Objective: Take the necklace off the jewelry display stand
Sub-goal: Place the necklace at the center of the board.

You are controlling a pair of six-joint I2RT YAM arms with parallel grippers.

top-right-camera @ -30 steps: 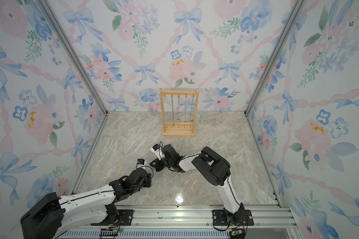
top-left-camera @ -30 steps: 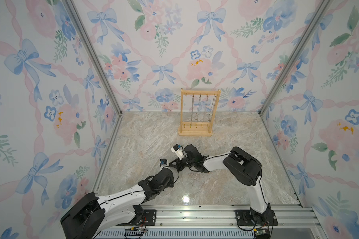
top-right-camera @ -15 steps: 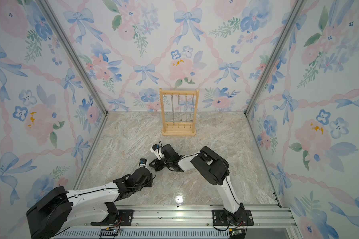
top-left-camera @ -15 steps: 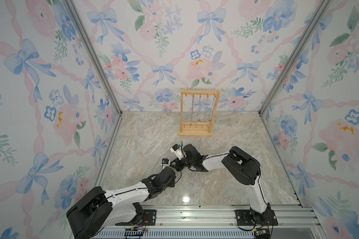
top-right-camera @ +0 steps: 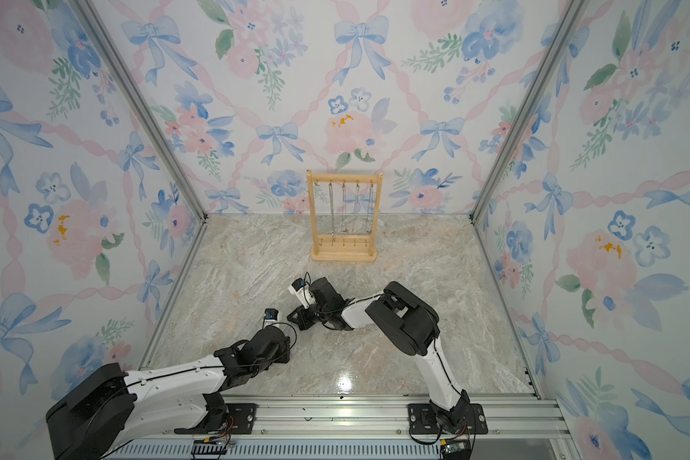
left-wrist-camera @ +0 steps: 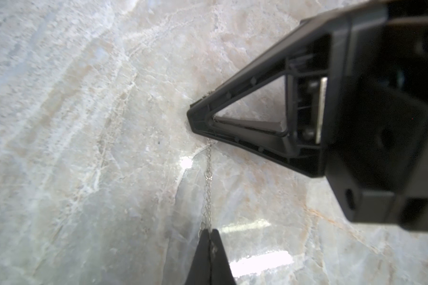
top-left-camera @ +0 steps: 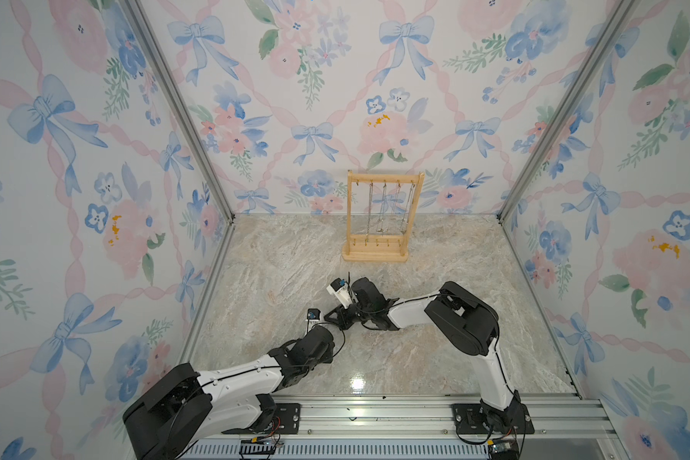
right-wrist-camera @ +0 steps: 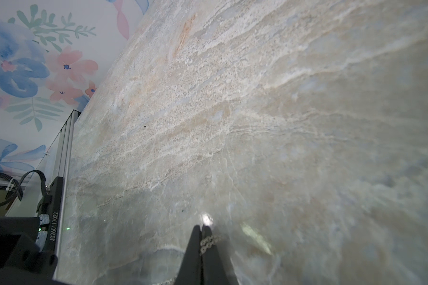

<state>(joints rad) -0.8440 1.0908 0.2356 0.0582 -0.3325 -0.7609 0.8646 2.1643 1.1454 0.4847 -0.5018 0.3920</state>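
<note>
Reaching low over the pale veined marble surface (top-left-camera: 255, 278), both my arms lie stretched forward and bent inward, so that my left hand (left-wrist-camera: 209, 234) and right hand (right-wrist-camera: 202, 230) meet tip to tip in front of me. My left hand is pressed together, pinching one end of the thin silver chain necklace (left-wrist-camera: 208, 187). My right hand is pressed together too, with links of the same chain caught at its tips. Its black triangular finger (left-wrist-camera: 252, 140) sits just beyond my left fingertips, angled across them. Between the two hands the necklace runs in a short, nearly straight line, its long axis pointing from the left tips to the right; two strands show side by side. Whether it touches the surface I cannot tell. Well ahead of both hands, near the back wall, the light pine rectangular jewelry display stand (top-left-camera: 375, 255) stands upright, its broad face toward me. Several fine chains (top-left-camera: 384, 207) hang from its top bar, inside the frame.
</note>
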